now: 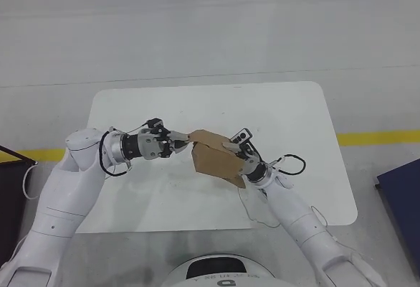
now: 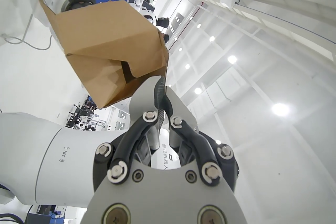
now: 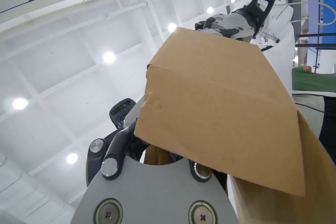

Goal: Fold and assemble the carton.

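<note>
Carton [image 1: 216, 159], brown and partly folded, is held above the middle of the white desk [image 1: 289, 115] between both arms, with the left hand [image 1: 180, 143] clamped on the flap edge facing the desk's left edge and the right hand [image 1: 240, 152] at its opposite side, where cardboard hides its grip and I cannot tell its state.

Carton [image 1: 216, 159] over table [image 1: 282, 115], between left gripper [image 1: 185, 141] and right gripper [image 1: 234, 148].

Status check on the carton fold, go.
Left gripper shut on carton edge. Right gripper at carton's opposite side, grip hidden. Carton part-folded, held over table. Nothing blocking the arms.
</note>
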### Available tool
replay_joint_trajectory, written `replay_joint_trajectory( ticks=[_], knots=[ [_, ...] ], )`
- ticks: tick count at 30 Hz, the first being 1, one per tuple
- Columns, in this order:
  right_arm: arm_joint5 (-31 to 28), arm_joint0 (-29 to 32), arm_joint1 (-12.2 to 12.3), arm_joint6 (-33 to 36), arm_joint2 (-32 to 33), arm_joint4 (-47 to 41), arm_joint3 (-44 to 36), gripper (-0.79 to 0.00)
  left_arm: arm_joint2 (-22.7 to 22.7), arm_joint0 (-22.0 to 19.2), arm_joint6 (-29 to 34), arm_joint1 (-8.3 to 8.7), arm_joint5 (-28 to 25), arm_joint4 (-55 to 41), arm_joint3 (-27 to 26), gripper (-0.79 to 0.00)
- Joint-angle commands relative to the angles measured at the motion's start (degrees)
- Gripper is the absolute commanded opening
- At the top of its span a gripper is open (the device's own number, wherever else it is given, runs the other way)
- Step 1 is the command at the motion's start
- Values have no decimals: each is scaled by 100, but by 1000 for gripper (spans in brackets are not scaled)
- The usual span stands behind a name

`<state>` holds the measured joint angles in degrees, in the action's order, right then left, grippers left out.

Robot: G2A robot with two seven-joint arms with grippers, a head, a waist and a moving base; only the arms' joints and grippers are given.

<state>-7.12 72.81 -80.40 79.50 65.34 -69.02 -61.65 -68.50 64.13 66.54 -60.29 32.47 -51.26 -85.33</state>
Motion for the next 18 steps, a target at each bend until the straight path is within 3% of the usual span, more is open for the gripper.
replay_joint_trajectory(
  ticks=[1,2,3,4,5,18],
  knots=[
    [-3,-9,-2,-2,2,9,15,-785,-58,3,-45,2,-69,-115,27,-785],
    [-10,-11,-3,-7,5,14,20,-785,-79,6,-60,1,-104,-177,32,-785],
    [-22,-14,-4,-9,7,24,20,-785,-101,12,-88,-2,-137,-250,42,-499],
    [-32,-14,-5,-15,10,32,23,-785,-105,14,-106,-3,-148,-273,36,-58],
    [-36,-14,-7,-22,9,38,20,-785,-105,16,-128,-2,-147,-297,21,0],
    [-97,-25,-31,-70,-14,106,5,-785,112,-72,-630,-103,-312,-835,110,0]
  ],
)
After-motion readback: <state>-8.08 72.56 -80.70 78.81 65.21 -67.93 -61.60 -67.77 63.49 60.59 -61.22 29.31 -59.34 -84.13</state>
